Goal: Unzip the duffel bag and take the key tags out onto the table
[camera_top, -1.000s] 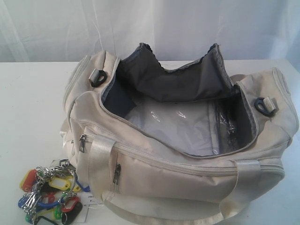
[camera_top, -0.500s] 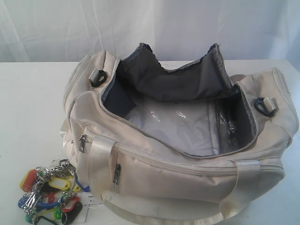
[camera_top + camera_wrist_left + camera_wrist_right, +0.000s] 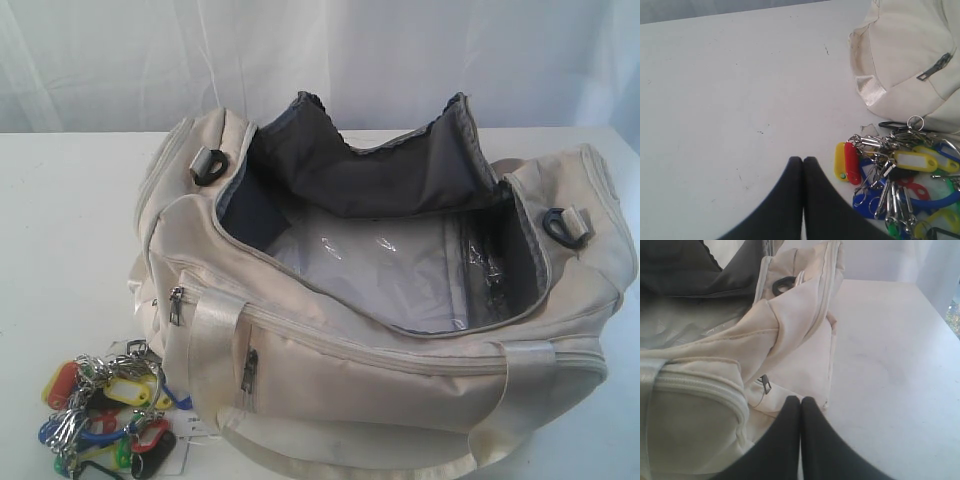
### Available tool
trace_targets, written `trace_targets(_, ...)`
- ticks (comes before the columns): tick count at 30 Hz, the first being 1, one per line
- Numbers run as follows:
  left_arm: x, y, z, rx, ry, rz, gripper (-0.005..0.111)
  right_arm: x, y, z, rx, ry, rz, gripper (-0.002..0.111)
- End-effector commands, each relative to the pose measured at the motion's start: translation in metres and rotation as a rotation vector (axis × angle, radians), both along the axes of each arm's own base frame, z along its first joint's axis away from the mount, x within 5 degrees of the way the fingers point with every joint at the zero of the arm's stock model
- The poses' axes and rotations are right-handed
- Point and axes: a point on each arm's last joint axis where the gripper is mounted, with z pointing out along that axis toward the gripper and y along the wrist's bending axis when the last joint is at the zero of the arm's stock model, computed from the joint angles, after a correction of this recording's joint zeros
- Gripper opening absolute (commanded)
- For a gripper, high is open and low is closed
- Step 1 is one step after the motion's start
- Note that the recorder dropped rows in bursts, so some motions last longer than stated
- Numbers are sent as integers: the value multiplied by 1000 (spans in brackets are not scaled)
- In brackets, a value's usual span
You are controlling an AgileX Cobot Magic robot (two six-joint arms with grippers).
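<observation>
The duffel bag (image 3: 400, 390) sits on the white tabletop (image 3: 60, 230) with its main zipper undone. The mouth gapes wide, and the far flap stands up to show the grey lining (image 3: 370, 170). Crinkled clear plastic film (image 3: 380, 275) lies on the bag's floor. The opening's rim runs in one long curve from the black strap clip (image 3: 208, 165) at one end of the bag to the other clip (image 3: 565, 228) at the opposite end.

The key tags (image 3: 105, 415) lie in a bunch on the tabletop outside the bag, just beside its front corner and below the two front zipper pulls (image 3: 176, 305). Red, yellow, blue, green and black tags are tangled with metal rings.

The left pincer (image 3: 803, 165) has its black fingers pressed together and holds nothing. It is near the tags on the side away from the bag, with bare tabletop stretching beyond it. The right pincer (image 3: 800, 402) is likewise pressed together and empty, close to the bag's other end, where open tabletop runs out past the bag's side seam.
</observation>
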Motion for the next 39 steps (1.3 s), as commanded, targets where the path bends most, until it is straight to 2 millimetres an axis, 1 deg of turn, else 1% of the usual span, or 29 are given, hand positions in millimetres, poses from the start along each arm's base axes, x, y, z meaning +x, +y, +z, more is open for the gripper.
trace_targets(1, 0, 0, -1, -18, -5, 4, 0, 0, 0, -1, 0, -3, -6, 0)
trace_targets(39, 0, 0, -1, -18, -5, 4, 0, 0, -1, -1, 0, -3, -24, 0)
